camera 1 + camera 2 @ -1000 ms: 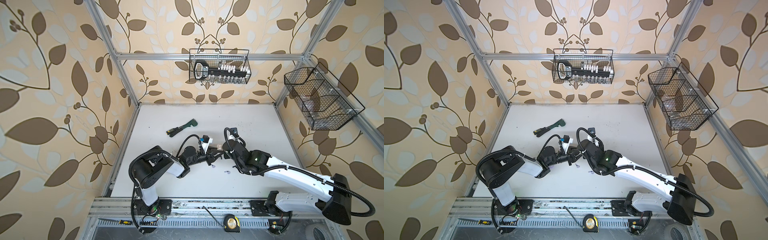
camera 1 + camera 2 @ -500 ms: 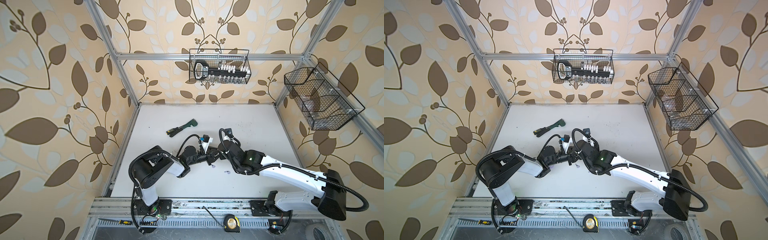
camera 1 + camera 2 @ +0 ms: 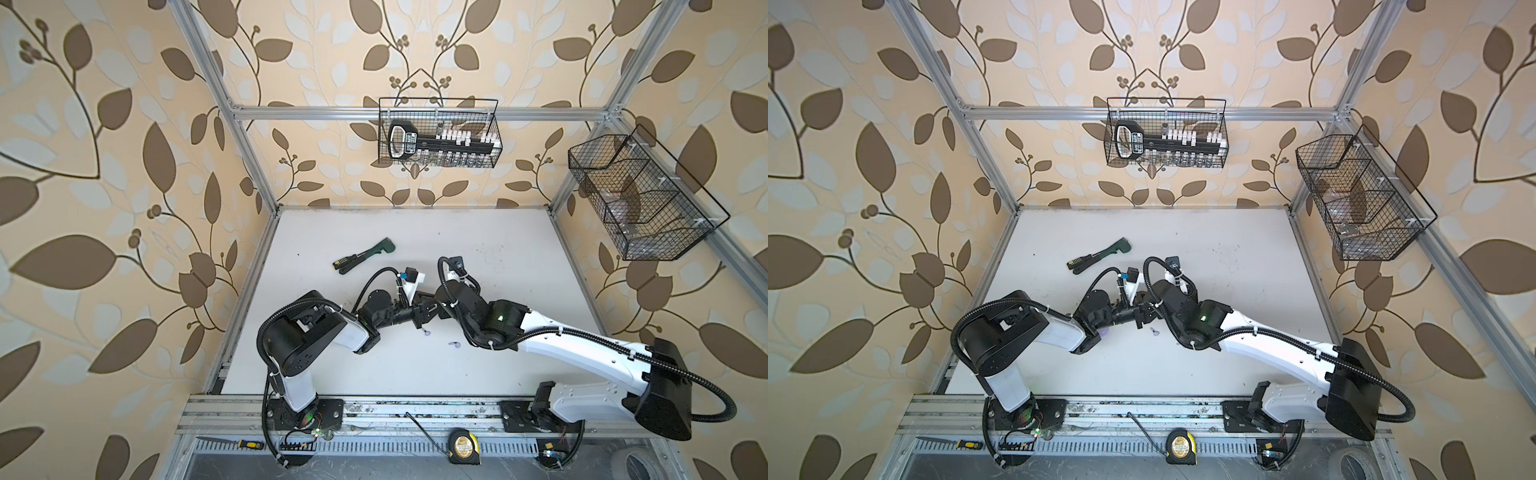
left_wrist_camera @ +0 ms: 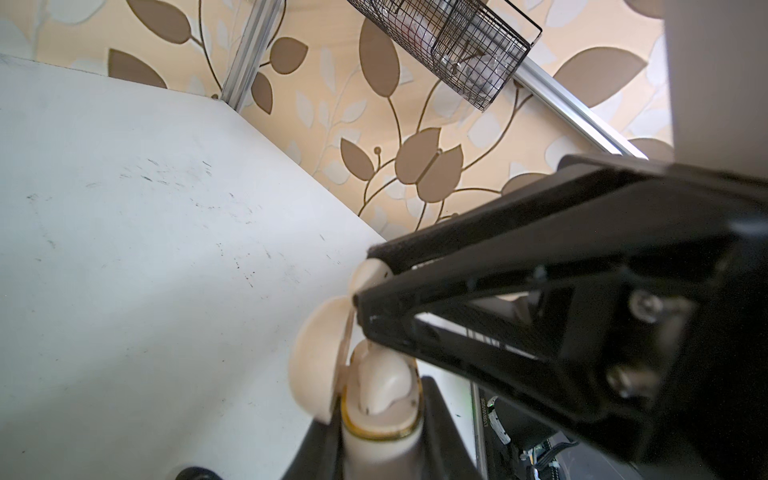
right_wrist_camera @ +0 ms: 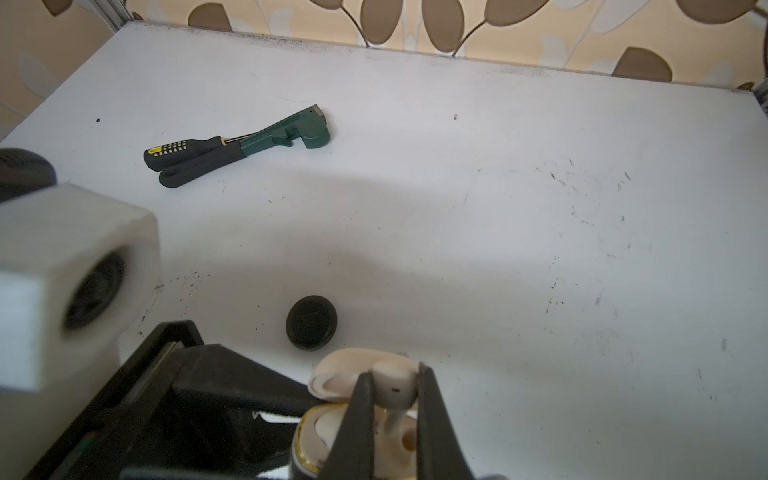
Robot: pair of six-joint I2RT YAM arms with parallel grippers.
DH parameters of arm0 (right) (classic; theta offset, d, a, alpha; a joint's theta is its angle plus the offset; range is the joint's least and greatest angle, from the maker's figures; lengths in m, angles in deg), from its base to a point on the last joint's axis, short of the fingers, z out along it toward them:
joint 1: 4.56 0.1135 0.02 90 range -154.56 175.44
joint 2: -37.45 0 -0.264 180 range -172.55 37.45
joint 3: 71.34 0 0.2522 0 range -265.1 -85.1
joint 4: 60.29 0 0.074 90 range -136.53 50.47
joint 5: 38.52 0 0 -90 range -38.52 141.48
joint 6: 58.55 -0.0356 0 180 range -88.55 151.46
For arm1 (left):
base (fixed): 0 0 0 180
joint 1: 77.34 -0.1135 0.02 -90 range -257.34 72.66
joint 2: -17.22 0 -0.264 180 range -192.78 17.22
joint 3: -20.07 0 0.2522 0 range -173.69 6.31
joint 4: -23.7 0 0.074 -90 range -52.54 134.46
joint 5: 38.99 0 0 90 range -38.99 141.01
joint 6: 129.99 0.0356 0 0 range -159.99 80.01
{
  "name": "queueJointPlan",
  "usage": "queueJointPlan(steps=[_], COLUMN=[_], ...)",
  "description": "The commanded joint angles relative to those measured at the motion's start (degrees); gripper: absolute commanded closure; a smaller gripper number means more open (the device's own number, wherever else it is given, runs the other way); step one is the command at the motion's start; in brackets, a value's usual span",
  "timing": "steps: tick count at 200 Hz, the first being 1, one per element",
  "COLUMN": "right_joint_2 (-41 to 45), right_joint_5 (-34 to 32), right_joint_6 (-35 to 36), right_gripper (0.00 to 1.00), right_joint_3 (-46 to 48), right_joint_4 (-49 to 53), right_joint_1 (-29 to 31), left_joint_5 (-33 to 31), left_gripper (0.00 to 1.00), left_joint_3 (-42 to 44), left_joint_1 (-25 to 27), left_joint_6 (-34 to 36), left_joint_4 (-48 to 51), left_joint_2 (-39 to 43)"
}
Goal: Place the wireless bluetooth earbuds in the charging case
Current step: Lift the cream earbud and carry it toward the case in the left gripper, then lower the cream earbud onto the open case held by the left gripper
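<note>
Left claw (image 4: 380, 449) is clamped on the cream plastic charging case (image 5: 328, 422), lid flipped open, basically to steady it. Right claw (image 5: 392, 372) pinches a tiny white short-stemmed earbud (image 5: 395, 390) stem-down just over the case's free socket, so I'd guess it drops straight in.

Walls (image 3: 124, 174): beige, with a pattern of brown and pale grey leaves.
Table (image 5: 540, 187): white, with small dark scratches.
Charging case (image 4: 316, 357): cream, gold ring at the rim.
Earbud (image 5: 392, 384): cream white.
Loose earbuds (image 3: 455, 344): lilac.
Round case (image 5: 311, 322): black.
Wrench (image 5: 299, 131): dark green, black handle.
Screwdriver (image 5: 178, 151): black, yellow marks.
Wire baskets (image 3: 648, 208): black.
Tape measure (image 3: 462, 445): yellow and black.
</note>
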Motion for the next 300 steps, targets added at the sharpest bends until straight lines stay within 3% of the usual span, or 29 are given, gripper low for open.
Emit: queueJointPlan(steps=[1,103,300], right_joint_2=[0.67,1.7,8.92], right_joint_5=[-0.65,-0.27,9.19], right_joint_6=[-0.72,-0.73,2.82], right_gripper=[0.87,0.87,0.83], right_joint_3=[1.47,2.31,8.57], right_joint_4=[-0.3,-0.45,-9.3], right_joint_1=[0.34,0.27,1.76], left_joint_5=[1.71,1.93,4.95], left_gripper=[1.0,1.0,1.0], left_joint_3=[-1.56,-0.53,0.88], left_joint_1=[-0.71,-1.02,-1.29], left_joint_6=[-0.07,1.65,5.88], left_joint_4=[-3.86,-3.8,-3.83], left_joint_2=[1.21,3.39,8.4])
